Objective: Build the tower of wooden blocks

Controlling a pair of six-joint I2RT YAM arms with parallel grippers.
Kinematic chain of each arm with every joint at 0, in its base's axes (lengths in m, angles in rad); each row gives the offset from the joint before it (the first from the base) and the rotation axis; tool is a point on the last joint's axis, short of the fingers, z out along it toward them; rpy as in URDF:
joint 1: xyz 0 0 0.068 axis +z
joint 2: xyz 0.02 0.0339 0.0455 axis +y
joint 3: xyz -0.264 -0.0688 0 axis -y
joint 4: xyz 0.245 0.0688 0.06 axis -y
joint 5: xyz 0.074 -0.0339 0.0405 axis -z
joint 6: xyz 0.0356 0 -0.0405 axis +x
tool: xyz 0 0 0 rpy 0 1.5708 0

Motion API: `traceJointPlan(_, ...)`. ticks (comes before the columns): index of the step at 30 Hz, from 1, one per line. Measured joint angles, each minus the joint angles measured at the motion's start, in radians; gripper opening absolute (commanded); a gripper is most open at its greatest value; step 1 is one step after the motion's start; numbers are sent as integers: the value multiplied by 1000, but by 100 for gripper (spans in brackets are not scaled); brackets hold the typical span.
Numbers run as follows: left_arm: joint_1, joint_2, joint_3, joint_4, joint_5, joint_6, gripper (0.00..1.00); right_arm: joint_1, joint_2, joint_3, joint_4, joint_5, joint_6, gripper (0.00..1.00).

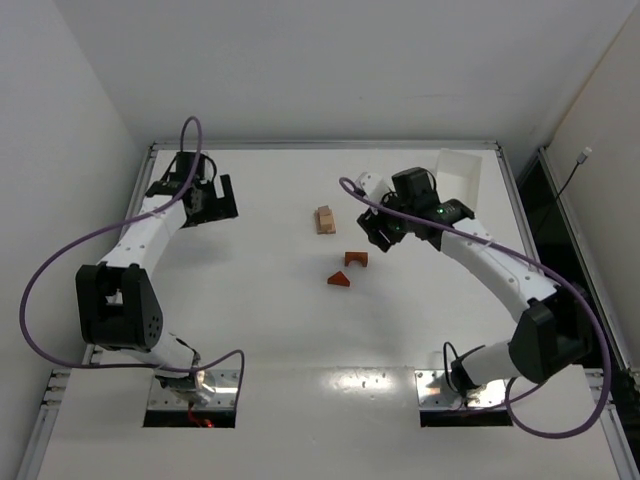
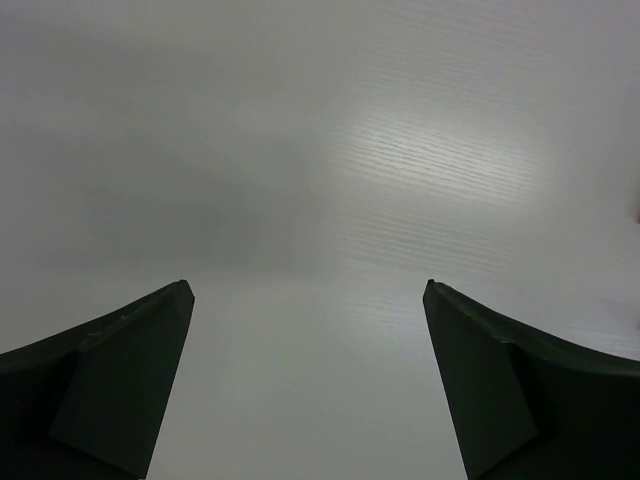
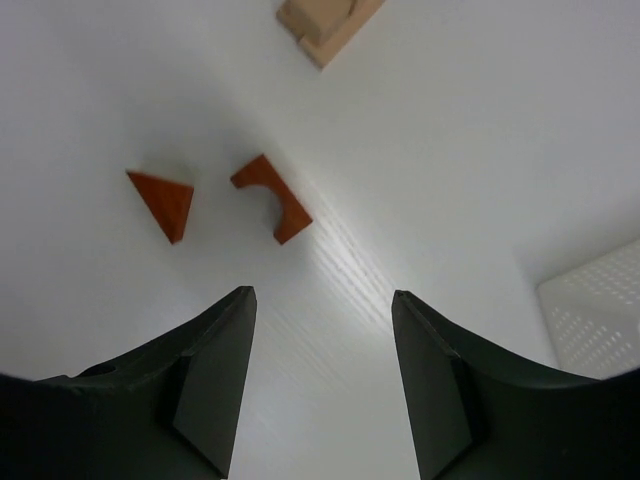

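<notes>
A light tan block stack (image 1: 325, 219) stands near the table's middle; its edge shows at the top of the right wrist view (image 3: 322, 22). A reddish-brown arch block (image 1: 356, 259) and a reddish-brown triangular wedge (image 1: 338, 279) lie loose on the table just in front of it; both show in the right wrist view, the arch (image 3: 272, 197) and the wedge (image 3: 162, 203). My right gripper (image 1: 378, 232) (image 3: 322, 294) is open and empty, just right of the arch. My left gripper (image 1: 212, 201) (image 2: 308, 288) is open and empty at the far left, over bare table.
A white tray (image 1: 458, 179) stands at the back right, behind my right arm; its perforated corner shows in the right wrist view (image 3: 595, 315). White walls close the table at the back and left. Purple cables loop off both arms.
</notes>
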Motion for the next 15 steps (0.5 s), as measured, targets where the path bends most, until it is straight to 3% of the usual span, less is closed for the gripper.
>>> traceJointPlan(7,-29,0,17,1,154,79,100,-21,32,-20,-103,-145,-213,48)
traceJointPlan(15,-29,0,16,1,249,115,100,-47,67,-19,-141,-256,-301,47)
